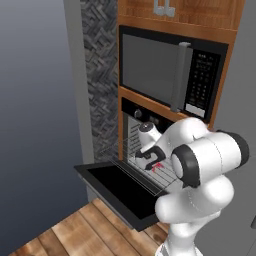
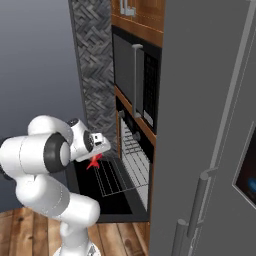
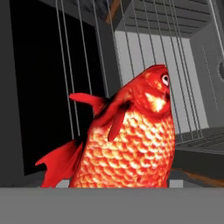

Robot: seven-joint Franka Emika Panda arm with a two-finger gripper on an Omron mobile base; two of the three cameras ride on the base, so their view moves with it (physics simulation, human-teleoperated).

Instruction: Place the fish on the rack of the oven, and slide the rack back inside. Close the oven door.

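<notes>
1. The fingers (image 1: 156,166) are closed on the fish (image 3: 131,140), holding it just above the rack (image 1: 131,165).
2. The rack is pulled out over the lowered oven door (image 1: 117,187).
3. Behind it, the oven (image 2: 136,150) stands open.

Orange-red scaled fish (image 3: 131,144), silvery wire rack (image 1: 131,165), black oven door (image 1: 117,187), brown wood floor (image 1: 75,232)

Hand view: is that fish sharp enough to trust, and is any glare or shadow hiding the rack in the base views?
Hand view: the fish is crisp, scales and eye distinct, though cropped at the bottom. Left base view: no glare; the rack wires read thin against the dark oven door. Right base view: flat, even light; the rack stays legible, but the hand and arm crowd the fish.
</notes>
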